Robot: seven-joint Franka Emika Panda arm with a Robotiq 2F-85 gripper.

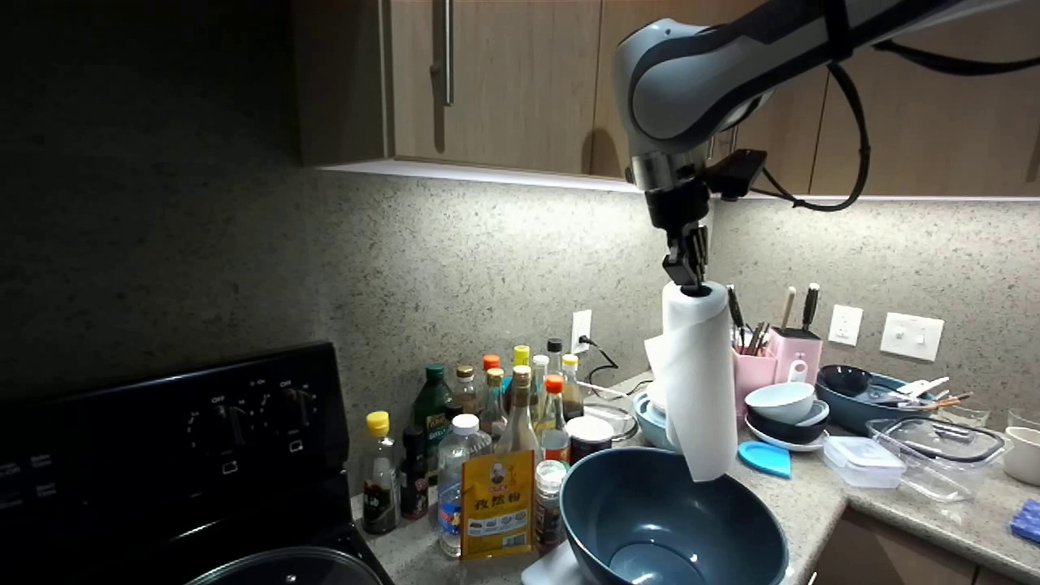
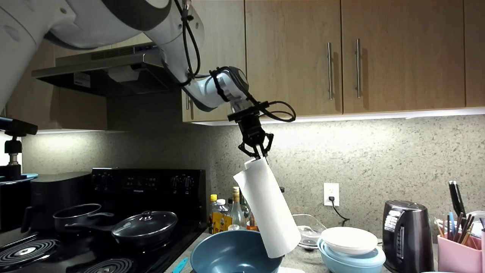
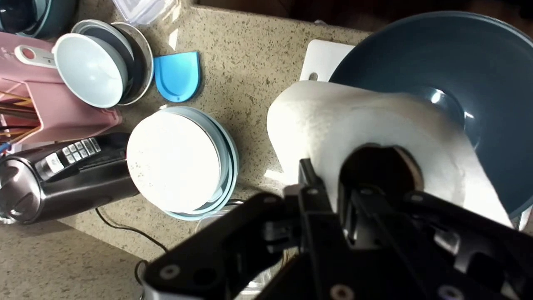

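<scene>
My gripper [image 1: 691,283] is shut on the upper rim of a white paper towel roll [image 1: 700,382]. In the wrist view, one finger of the gripper [image 3: 327,183] lies outside the roll [image 3: 308,110] and the other reaches into its core hole. The roll hangs in the air, and in an exterior view [image 2: 267,208] it tilts with its lower end to the right. A loose sheet sticks out at its side. A large dark blue bowl [image 1: 674,520] stands below and beside it; the roll overlaps the bowl's rim in all views. Whether they touch I cannot tell.
Several sauce bottles [image 1: 520,414] and a yellow packet [image 1: 497,504] stand beside the bowl. Stacked light bowls [image 3: 175,162], a kettle [image 2: 407,235] and a pink utensil holder [image 2: 460,252] stand along the counter. A stove [image 2: 151,185] carries pans. Cabinets [image 2: 291,57] hang above.
</scene>
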